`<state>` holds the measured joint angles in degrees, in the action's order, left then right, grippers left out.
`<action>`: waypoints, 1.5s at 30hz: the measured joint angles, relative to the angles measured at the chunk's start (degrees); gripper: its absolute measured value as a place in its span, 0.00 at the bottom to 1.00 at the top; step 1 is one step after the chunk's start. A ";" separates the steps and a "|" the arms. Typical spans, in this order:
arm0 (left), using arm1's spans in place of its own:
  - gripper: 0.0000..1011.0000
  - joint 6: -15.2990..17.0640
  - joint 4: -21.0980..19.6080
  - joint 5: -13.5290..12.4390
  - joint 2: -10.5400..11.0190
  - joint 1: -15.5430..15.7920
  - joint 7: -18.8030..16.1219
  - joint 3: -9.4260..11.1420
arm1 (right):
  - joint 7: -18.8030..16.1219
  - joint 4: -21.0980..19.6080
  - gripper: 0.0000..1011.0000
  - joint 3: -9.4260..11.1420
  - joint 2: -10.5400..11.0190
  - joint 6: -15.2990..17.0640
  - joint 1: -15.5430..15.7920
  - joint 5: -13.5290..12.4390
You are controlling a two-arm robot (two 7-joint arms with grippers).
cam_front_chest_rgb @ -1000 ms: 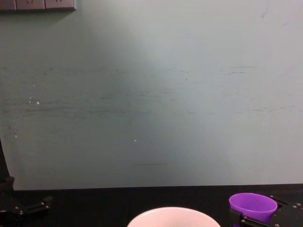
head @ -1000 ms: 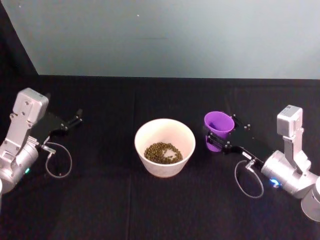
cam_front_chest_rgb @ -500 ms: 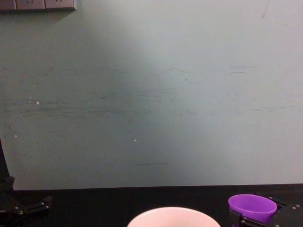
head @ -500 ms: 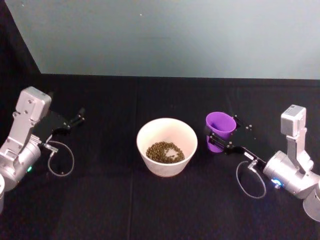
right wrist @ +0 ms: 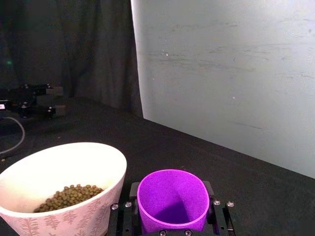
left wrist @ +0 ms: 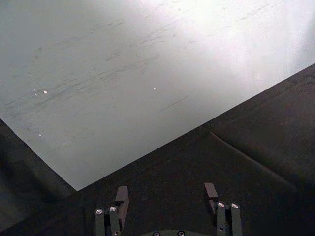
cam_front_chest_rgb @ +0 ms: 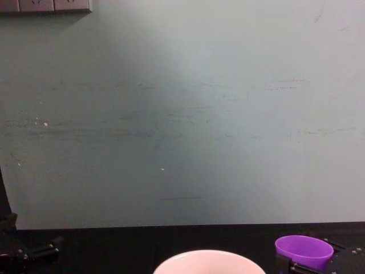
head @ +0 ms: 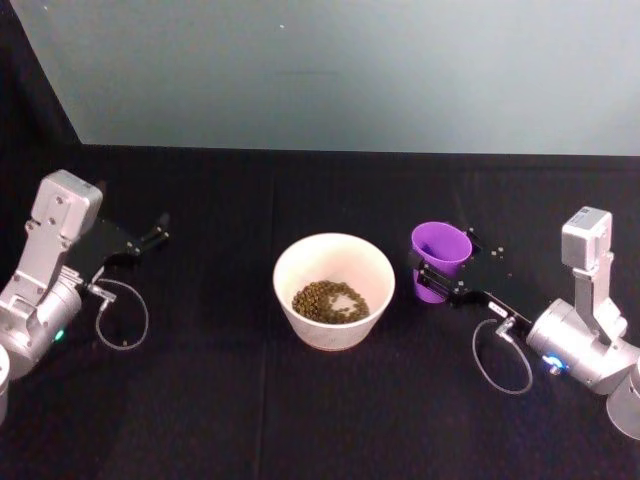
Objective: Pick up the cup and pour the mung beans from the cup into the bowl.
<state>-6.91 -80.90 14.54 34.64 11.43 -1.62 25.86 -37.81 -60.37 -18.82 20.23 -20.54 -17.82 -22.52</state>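
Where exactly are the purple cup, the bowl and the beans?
cup [head: 439, 245], head view, inside wall.
bowl [head: 303, 259], head view, pale rim.
beans [right wrist: 69, 195], right wrist view, middle of the heap.

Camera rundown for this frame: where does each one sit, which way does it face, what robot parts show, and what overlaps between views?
Head: high, looking down at the table; both arms, bowl, cup in the right gripper.
Chest: low, facing the wall; bowl rim, cup, gripper tips.
Left wrist: faces the wall across the table; open left gripper, holding nothing.
Right wrist: looks along its fingers at the empty cup and the mung beans in the bowl.
Shared: cup and bowl, except left wrist.
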 joint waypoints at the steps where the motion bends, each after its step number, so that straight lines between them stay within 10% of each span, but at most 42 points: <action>1: 0.99 0.00 0.00 0.00 0.00 0.00 0.00 0.00 | 0.00 0.00 0.73 0.00 0.00 0.00 0.00 0.00; 17: 0.99 0.00 0.00 0.00 0.00 0.00 0.00 0.00 | 0.04 -0.04 0.99 0.02 0.00 -0.03 0.05 0.06; 30: 0.99 0.00 0.00 0.00 0.00 0.00 0.00 0.00 | 0.02 -0.21 0.99 0.09 0.03 -0.10 0.10 -0.06; 39: 0.99 0.00 0.00 0.00 0.00 0.00 0.00 0.00 | 2.00 -8.40 0.99 1.33 2.02 2.61 2.54 -1.07; 45: 0.99 0.00 0.00 0.00 0.00 0.00 0.00 0.00 | 9.59 -17.29 0.99 4.56 3.08 9.64 5.52 -2.27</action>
<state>-6.91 -80.90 14.55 34.65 11.43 -1.62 25.86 -28.22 -77.65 -14.26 23.31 -10.90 -12.30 -24.80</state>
